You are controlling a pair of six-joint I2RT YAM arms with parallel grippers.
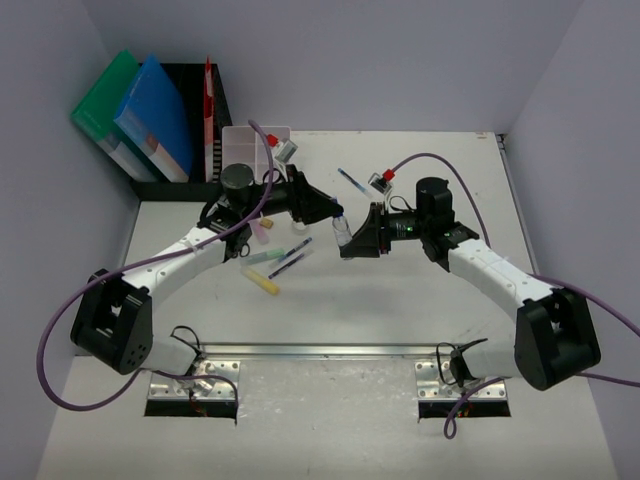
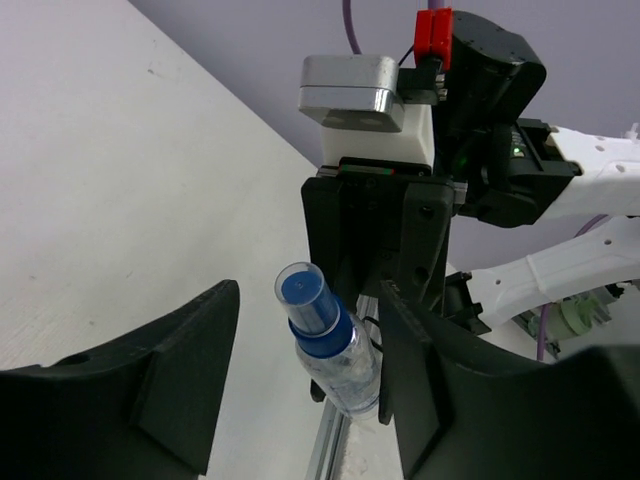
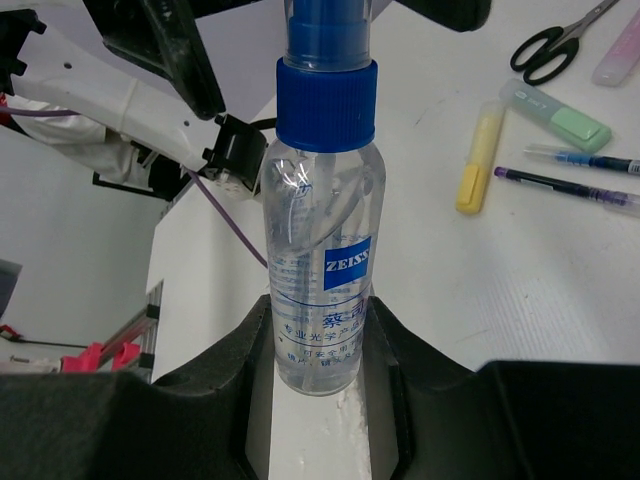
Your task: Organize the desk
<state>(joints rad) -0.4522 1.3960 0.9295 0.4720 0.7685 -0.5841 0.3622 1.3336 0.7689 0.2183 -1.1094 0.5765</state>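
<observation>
Clear blue-capped plastic spray bottle over the middle of the flat white worktop: right jaws clench its base, left jaws stand released around its cap. We judge the bottle light and slippery, best gripped at the collar.

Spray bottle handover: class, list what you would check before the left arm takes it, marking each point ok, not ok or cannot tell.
1. Grip: the right fingers clamp the spray bottle low on its body: ok.
2. Alignment: the spray bottle sits straight between them, not skewed: ok.
3. Position: the blue cap lies between the left fingers: ok.
4. Second grip: the left fingers closed on the bottle: not ok, a gap shows beside the cap.
5. Clearance: the bottle's base lifted off the desk: cannot tell.
</observation>
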